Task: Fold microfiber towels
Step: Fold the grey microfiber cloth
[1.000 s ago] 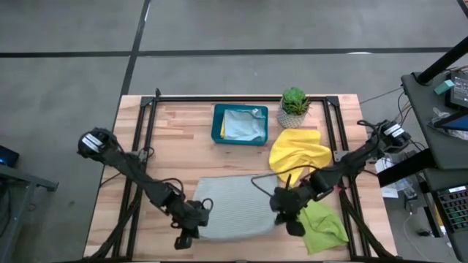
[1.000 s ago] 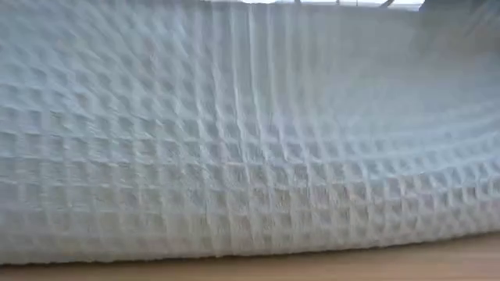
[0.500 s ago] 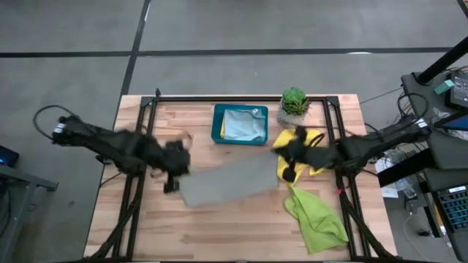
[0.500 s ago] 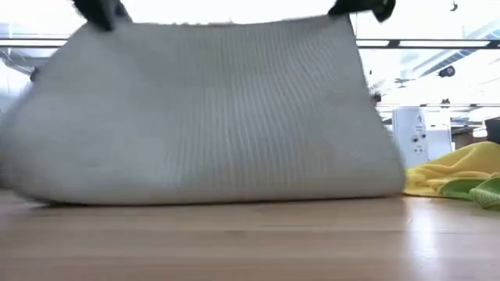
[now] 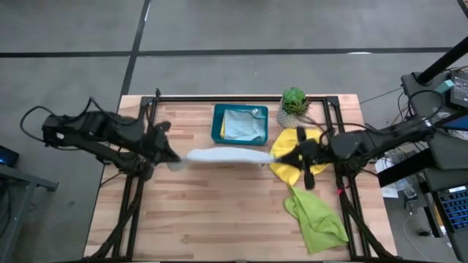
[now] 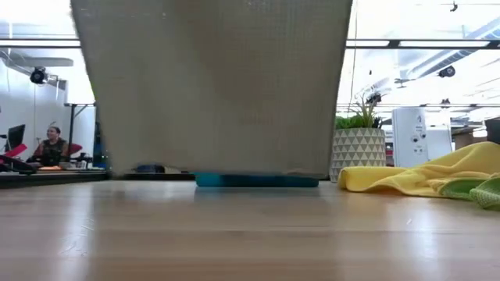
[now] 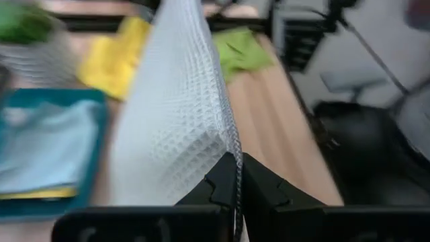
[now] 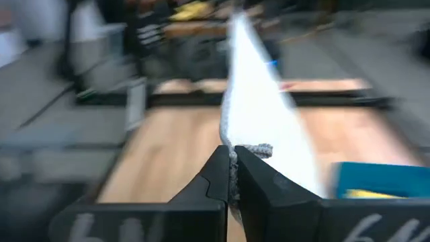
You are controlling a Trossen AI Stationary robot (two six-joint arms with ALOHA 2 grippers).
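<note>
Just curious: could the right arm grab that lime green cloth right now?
Probably not yet. The right pincer is shut on the grey towel, stretched in the air with the left pincer. The lime green towel lies uncovered nearby, so it would need to let go first.

Wooden table (image 5: 219,212): tray (image 5: 216,131), plant (image 5: 294,101), towels (image 5: 316,223)

No lettering, label, brand or number can be read anywhere in these views (the room behind is too far off to make out any signs).
</note>
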